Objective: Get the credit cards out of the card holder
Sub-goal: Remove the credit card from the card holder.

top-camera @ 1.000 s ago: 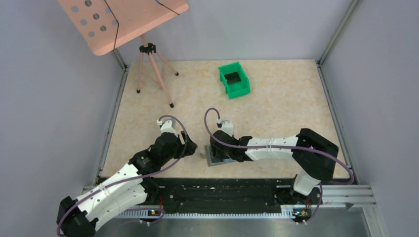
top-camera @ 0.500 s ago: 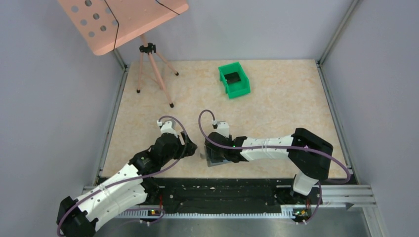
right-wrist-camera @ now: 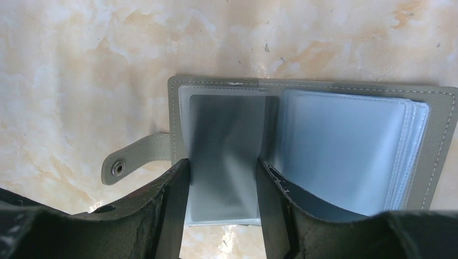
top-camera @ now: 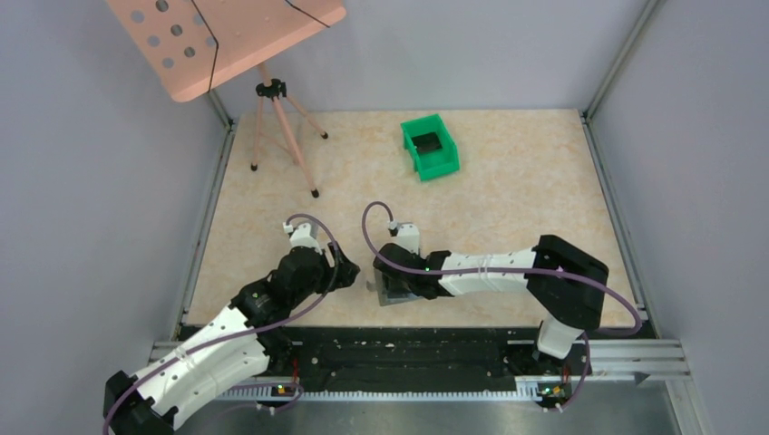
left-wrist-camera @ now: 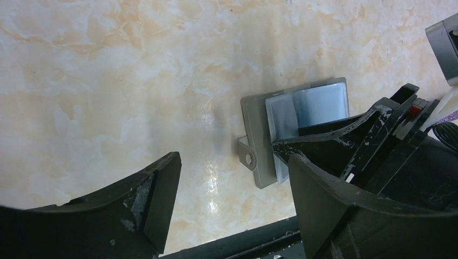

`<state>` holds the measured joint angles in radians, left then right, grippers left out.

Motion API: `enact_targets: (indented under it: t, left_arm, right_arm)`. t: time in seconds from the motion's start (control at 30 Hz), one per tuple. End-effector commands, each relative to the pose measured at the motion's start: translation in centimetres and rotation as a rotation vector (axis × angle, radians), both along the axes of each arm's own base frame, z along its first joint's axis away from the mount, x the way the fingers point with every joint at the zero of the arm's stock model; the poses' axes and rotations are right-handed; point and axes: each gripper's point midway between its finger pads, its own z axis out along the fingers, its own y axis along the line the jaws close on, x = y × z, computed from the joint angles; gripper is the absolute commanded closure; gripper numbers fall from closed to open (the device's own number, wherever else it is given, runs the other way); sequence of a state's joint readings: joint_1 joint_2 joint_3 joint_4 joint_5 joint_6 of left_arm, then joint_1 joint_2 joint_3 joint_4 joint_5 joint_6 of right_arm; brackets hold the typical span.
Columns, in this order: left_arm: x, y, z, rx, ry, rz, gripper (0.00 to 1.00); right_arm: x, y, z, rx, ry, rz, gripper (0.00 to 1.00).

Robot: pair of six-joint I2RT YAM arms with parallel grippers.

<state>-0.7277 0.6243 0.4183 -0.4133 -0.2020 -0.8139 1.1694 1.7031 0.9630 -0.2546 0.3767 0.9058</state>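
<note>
The card holder (top-camera: 381, 297) lies open on the table near the front edge, a grey wallet (right-wrist-camera: 302, 86) with a snap strap (right-wrist-camera: 132, 159) and light blue clear sleeves (right-wrist-camera: 345, 145). My right gripper (top-camera: 394, 286) is low over it. Its jaws (right-wrist-camera: 222, 172) stand apart, one on each side of the left sleeve (right-wrist-camera: 224, 135). I cannot make out any card in the sleeves. My left gripper (top-camera: 347, 275) is open and empty just left of the holder (left-wrist-camera: 258, 145), its fingers (left-wrist-camera: 162, 183) above bare table.
A green bin (top-camera: 431, 145) with a dark item inside stands at the back. A pink music stand on a tripod (top-camera: 281, 118) is at the back left. A black rail (top-camera: 408, 349) runs along the front edge. Grey walls close in both sides.
My right gripper has shifted a little left over the open holder. My left arm has drawn back slightly toward the left. The holder stays in place.
</note>
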Motion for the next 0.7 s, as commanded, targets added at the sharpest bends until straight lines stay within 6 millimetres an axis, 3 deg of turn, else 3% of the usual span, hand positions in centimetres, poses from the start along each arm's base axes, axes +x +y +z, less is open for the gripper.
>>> enact_targets:
  t: [0.0, 0.67]
  left_arm:
    - [0.3, -0.3, 0.8, -0.018, -0.018, 0.001, 0.22]
    - [0.2, -2.4, 0.0, -0.038, 0.035, -0.083, 0.24]
  right_arm:
    - [0.1, 1.0, 2.2, 0.087, -0.037, -0.013, 0.53]
    - [0.3, 0.5, 2.9, 0.252, -0.023, -0.046, 0.52]
